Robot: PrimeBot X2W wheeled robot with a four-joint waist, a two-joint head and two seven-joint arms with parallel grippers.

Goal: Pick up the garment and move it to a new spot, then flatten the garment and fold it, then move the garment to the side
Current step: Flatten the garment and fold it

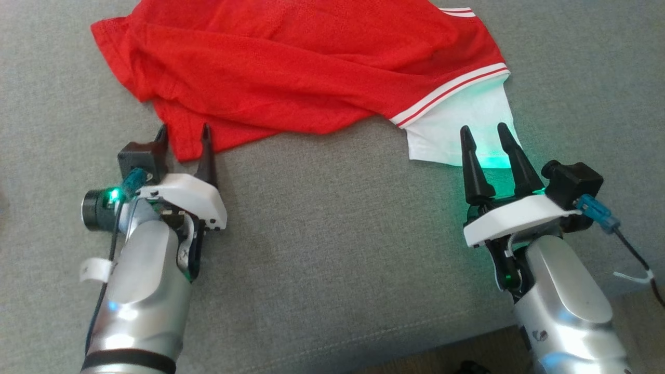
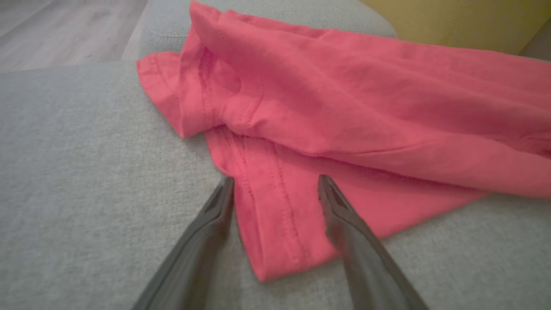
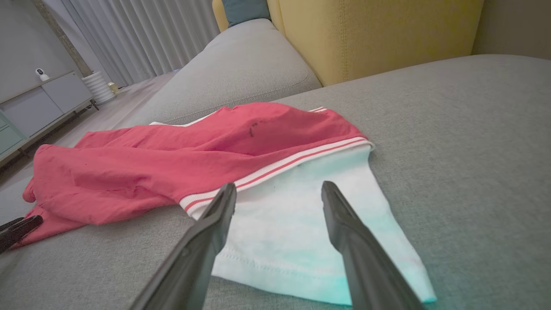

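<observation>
The garment is a red mesh shirt with white-striped trim and a white part, lying crumpled on the grey cushion. My left gripper stands open over the garment's near red corner, one finger on each side of it. My right gripper is open above the white part, its fingers straddling the cloth without closing on it. In the right wrist view the left gripper's tips show at the far left by the red edge.
The grey sofa cushion stretches wide in front of the garment; its front edge runs along the bottom right. A yellow backrest rises behind. Wooden floor, a cabinet and curtains lie beyond the sofa.
</observation>
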